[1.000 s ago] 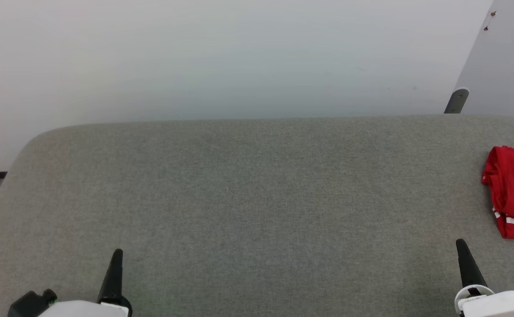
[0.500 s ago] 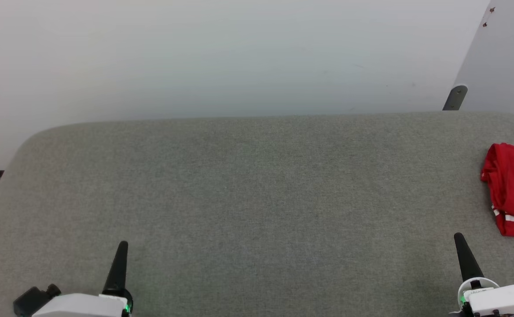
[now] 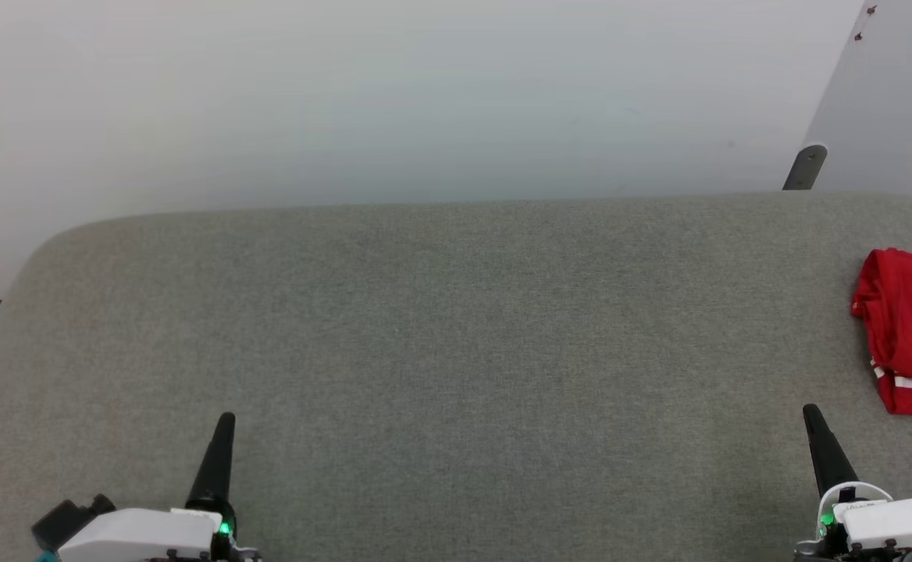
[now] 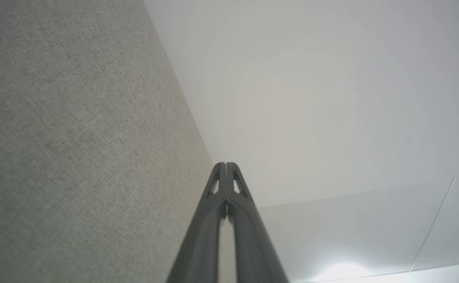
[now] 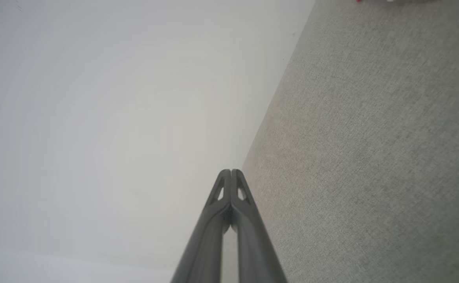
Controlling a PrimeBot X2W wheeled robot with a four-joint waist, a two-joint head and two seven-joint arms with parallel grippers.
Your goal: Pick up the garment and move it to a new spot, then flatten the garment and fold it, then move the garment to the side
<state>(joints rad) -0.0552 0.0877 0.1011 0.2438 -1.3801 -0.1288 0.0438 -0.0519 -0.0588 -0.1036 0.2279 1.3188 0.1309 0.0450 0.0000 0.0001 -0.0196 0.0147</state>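
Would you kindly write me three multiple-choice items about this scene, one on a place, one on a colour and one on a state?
1. Where on the grey fabric surface does the red cloth bundle lie in the head view?
A. centre
B. far right edge
C. near left corner

2. What colour is the stripe on the bundle?
A. white
B. black
C. yellow

3. How do the left gripper and the right gripper stand?
A. both open
B. both shut, empty
C. one shut on the cloth

Answers: B, the bundle runs off the picture's right side; A, a white band crosses its lower end; B, each wrist view shows the fingertips pressed together with nothing between them.
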